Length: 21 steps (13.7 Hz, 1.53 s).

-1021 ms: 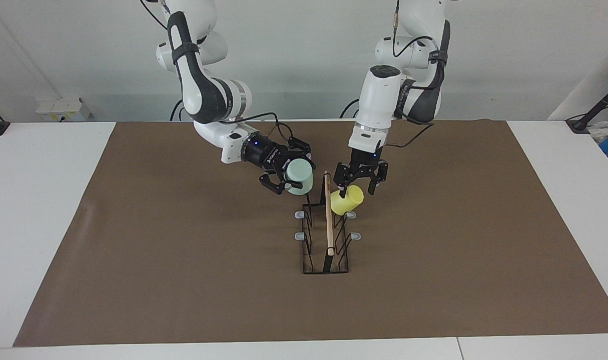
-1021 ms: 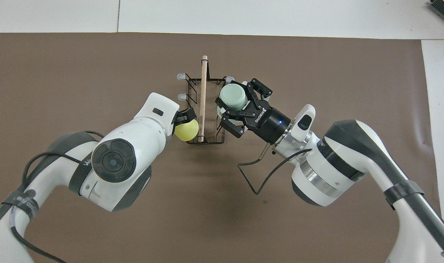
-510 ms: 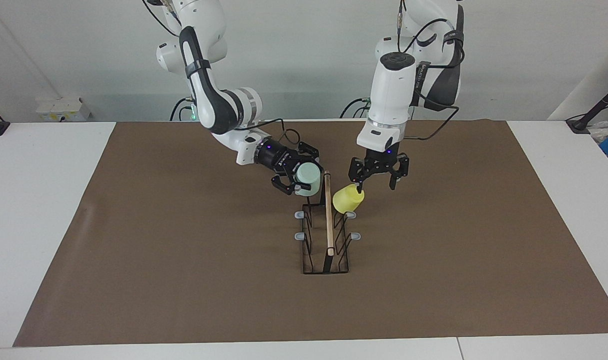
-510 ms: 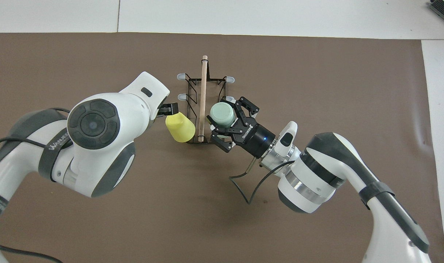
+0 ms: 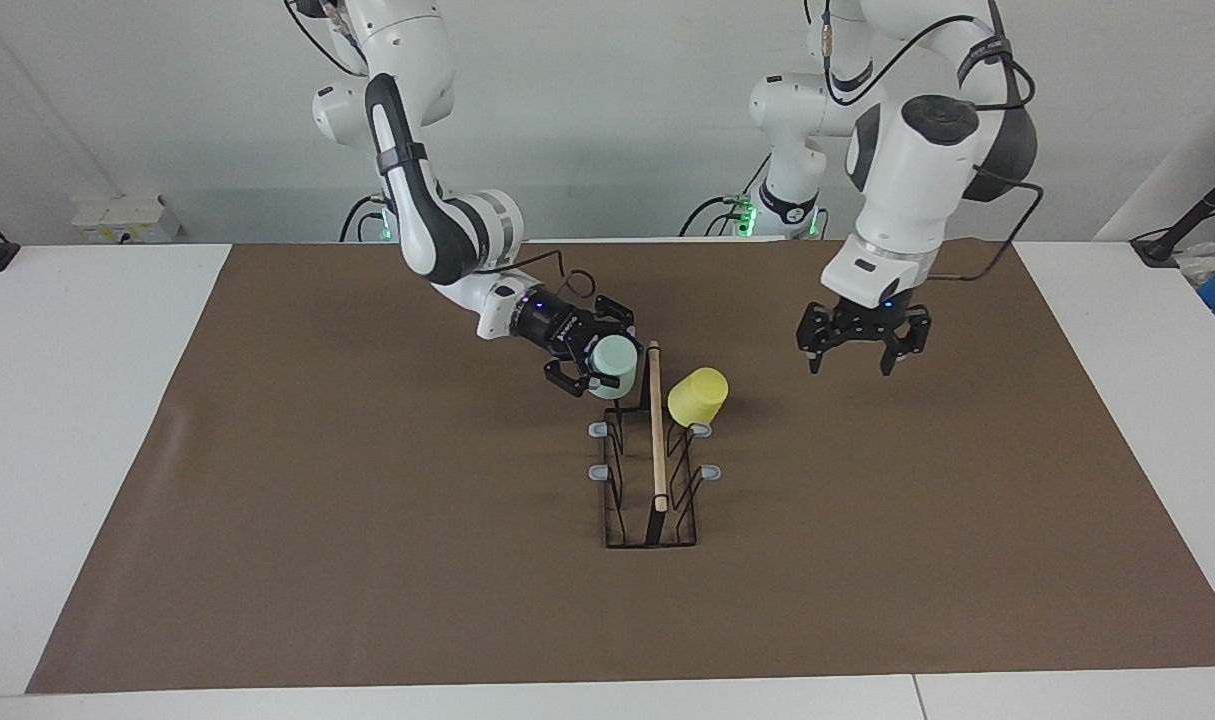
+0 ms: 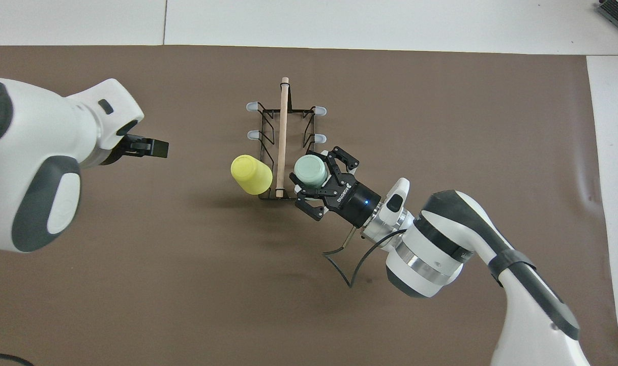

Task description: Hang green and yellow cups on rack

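Hanging: the yellow cup sits tilted on a prong of the rack, at the end of the rack nearest the robots, on the side toward the left arm's end of the bench. Its bottom points up and away from the rod.
Green cup: the green cup is up in the air over the rack's other side, at the end nearest the robots, just beside the wooden rod. I cannot tell if it touches a prong.
Right gripper: the right gripper is clenched on the green cup, with its black fingers around the cup's sides. Its arm slants down from the right arm's end of the bench.
Left gripper: the left gripper is up in the air over the bare brown mat, well apart from the yellow cup. Its fingers are spread wide and hold nothing.
Rack: it is a thin black wire frame standing in the middle of the mat, with the rod along its top. Four grey prong tips show, bare, at the end farther from the robots.
Mat: it covers most of the white bench.
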### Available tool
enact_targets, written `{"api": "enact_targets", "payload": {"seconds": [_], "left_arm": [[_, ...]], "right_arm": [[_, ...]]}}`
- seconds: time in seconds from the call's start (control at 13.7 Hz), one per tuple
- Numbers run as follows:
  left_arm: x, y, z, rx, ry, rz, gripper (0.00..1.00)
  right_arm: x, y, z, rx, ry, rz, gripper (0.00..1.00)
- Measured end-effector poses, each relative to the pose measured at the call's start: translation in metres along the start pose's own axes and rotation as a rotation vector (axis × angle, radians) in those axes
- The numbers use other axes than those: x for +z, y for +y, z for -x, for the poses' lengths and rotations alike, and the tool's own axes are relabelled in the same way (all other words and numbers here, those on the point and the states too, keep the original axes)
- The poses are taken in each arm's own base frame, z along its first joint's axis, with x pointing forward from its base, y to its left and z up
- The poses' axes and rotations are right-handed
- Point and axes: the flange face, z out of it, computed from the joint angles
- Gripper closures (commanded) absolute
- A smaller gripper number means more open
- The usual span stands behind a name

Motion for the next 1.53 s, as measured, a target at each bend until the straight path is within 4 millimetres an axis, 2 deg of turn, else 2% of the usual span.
{"api": "enact_targets", "payload": {"seconds": [0.22, 0.36, 0.51, 0.66, 1.09, 1.17, 1.24, 1.31, 1.39, 1.53], "left_arm": [[-0.028, -0.061, 0.011, 0.080, -0.035, -0.008, 0.00], [-0.053, -0.083, 0.011, 0.113, -0.052, -0.005, 0.00], [-0.075, -0.097, 0.012, 0.116, -0.070, 0.011, 0.00], [-0.090, -0.101, 0.012, 0.107, -0.102, 0.036, 0.00], [-0.101, -0.130, 0.011, 0.126, -0.153, 0.084, 0.00], [-0.101, -0.132, 0.012, 0.130, -0.159, 0.087, 0.00], [-0.099, -0.133, 0.014, 0.130, -0.164, 0.090, 0.00], [-0.098, -0.134, 0.017, 0.128, -0.169, 0.092, 0.00], [-0.097, -0.135, 0.018, 0.125, -0.170, 0.093, 0.00], [-0.097, -0.136, 0.020, 0.123, -0.169, 0.093, 0.00]], "right_arm": [[-0.005, 0.002, 0.016, -0.017, 0.002, -0.008, 1.00], [-0.006, 0.006, 0.028, -0.025, 0.013, -0.013, 1.00], [-0.007, 0.009, 0.036, -0.024, 0.011, -0.014, 1.00], [-0.007, 0.008, 0.038, -0.023, 0.012, -0.015, 1.00], [-0.011, 0.007, 0.046, -0.005, 0.006, -0.005, 1.00], [-0.011, 0.007, 0.047, -0.002, 0.009, -0.004, 0.89], [-0.011, 0.008, 0.048, 0.000, 0.008, -0.004, 0.41], [-0.011, 0.008, 0.049, 0.000, 0.008, -0.004, 0.15], [-0.011, 0.008, 0.049, 0.000, 0.007, -0.003, 0.00], [-0.012, 0.007, 0.050, 0.002, 0.004, -0.002, 0.00]]}}
